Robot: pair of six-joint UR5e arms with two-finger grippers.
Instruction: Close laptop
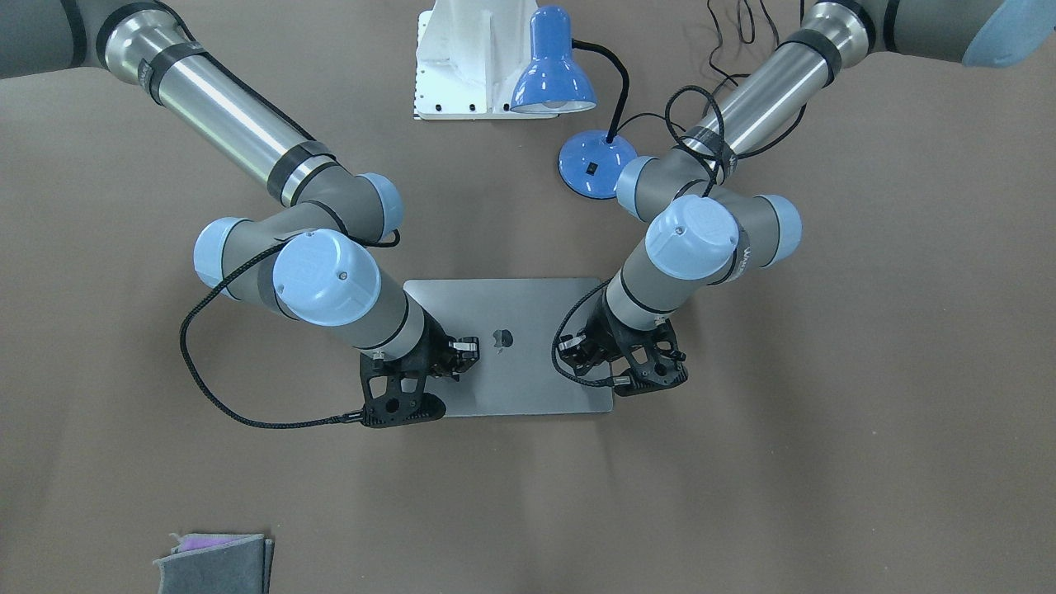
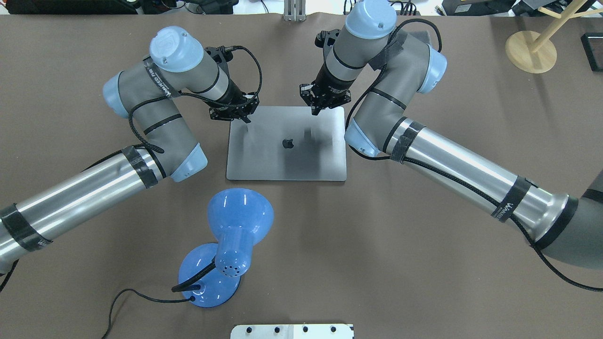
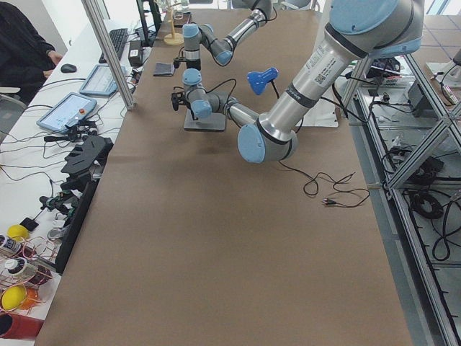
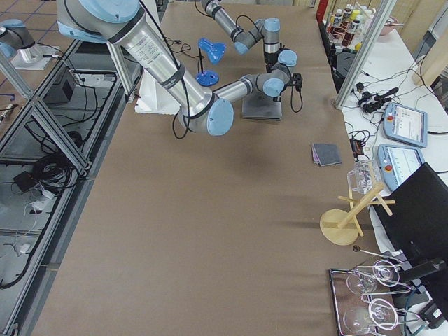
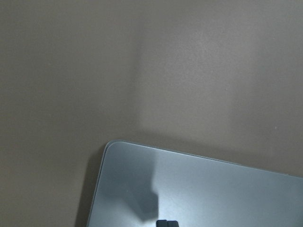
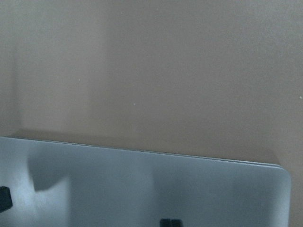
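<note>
The laptop [image 2: 282, 160] lies shut and flat on the brown table, its grey lid up with the dark apple logo [image 2: 288, 143] showing; it also shows in the front-facing view [image 1: 528, 371]. My left gripper [image 2: 245, 119] is shut, its tip just over the lid's far left corner; the left wrist view shows the joined fingertips [image 5: 166, 223] above the lid [image 5: 213, 189]. My right gripper [image 2: 314, 112] is shut over the lid's far right edge; in the right wrist view its tips [image 6: 170, 222] sit above the lid [image 6: 142, 189]. Neither holds anything.
A blue desk lamp [image 2: 235, 226] with its cord stands on the robot's side of the laptop, to the left. A white base plate [image 2: 292, 331] is at the near edge. A wooden stand [image 2: 530, 52] is far right. A folded grey cloth [image 1: 216, 561] lies at the far side.
</note>
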